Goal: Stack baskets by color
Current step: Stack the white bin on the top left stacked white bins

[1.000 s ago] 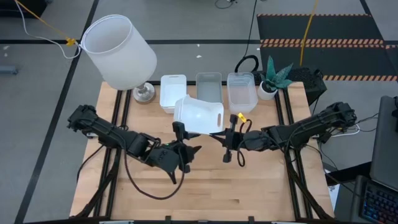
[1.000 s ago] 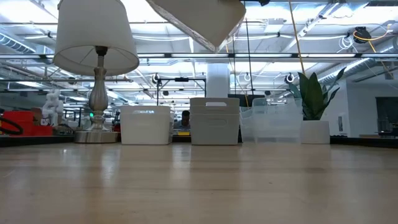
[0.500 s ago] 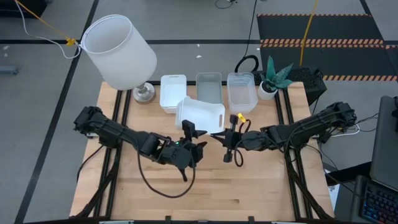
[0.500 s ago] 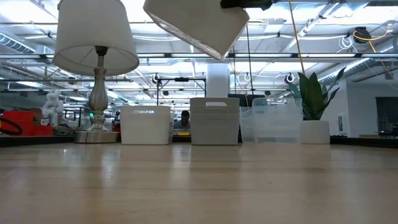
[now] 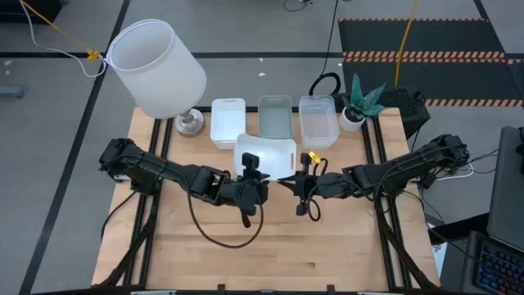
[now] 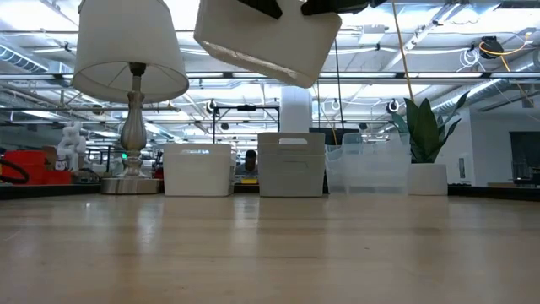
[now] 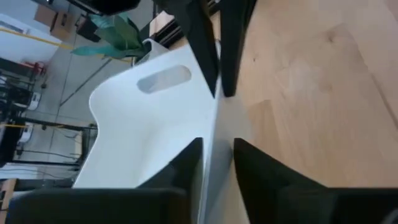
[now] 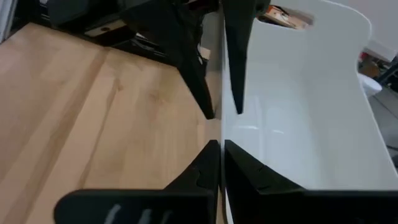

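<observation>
Your right gripper (image 8: 219, 149) pinching the white basket (image 5: 268, 152) wall, left gripper (image 7: 216, 155) astride it, squeeze unclear, low view barely shows the right one.

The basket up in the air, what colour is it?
White: the lifted basket shows best in the high view.

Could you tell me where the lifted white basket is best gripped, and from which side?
By its thin side wall, one finger inside and one outside, coming from the open rim. The white basket hangs tilted above the table, its walls upright and thin.
</observation>
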Controlling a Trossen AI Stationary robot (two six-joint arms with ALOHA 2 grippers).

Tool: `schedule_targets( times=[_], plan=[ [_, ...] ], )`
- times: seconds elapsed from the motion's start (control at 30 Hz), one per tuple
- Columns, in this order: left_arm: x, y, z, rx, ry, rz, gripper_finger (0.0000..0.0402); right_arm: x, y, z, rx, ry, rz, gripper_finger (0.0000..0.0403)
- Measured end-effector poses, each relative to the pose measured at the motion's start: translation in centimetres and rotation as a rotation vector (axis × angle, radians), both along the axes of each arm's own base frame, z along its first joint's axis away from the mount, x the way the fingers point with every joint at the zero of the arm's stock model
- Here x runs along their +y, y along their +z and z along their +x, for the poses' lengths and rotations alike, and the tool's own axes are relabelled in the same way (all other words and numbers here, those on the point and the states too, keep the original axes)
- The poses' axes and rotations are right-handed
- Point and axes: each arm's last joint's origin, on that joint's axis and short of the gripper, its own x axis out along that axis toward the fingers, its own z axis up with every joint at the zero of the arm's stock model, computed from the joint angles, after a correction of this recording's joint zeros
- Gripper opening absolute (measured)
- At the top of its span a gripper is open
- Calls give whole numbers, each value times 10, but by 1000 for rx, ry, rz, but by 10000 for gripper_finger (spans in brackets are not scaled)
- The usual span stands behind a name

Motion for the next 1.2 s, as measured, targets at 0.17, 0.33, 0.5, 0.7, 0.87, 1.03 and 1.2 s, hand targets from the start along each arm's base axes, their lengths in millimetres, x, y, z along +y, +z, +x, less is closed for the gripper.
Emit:
schedule_targets(
  times=[0.17, 0.33, 0.5, 0.7, 0.87, 1.03, 1.2],
  plan=[
    [1, 0, 0, 12, -15, 17, 27, 1, 0, 0, 14, 21, -43, 18],
    [-1, -3, -1, 88, -121, 14, 15, 4, -3, -1, 48, 147, -4, 63],
    [-3, -9, -6, 203, -257, 3, 15, 11, -1, -4, 64, 322, 68, 125],
    [-7, -13, -11, 282, -340, -17, 15, 18, 8, -24, 98, 380, 14, 181],
    [-17, -14, -15, 306, -400, 12, 11, 24, 3, -41, 210, 359, -80, 202],
    [-28, -14, -19, 329, -523, 3, 11, 27, -3, -46, 275, 348, -182, 197],
    [-35, -14, -21, 333, -563, 24, 18, 31, -9, -45, 320, 371, -323, 175]
  ],
)
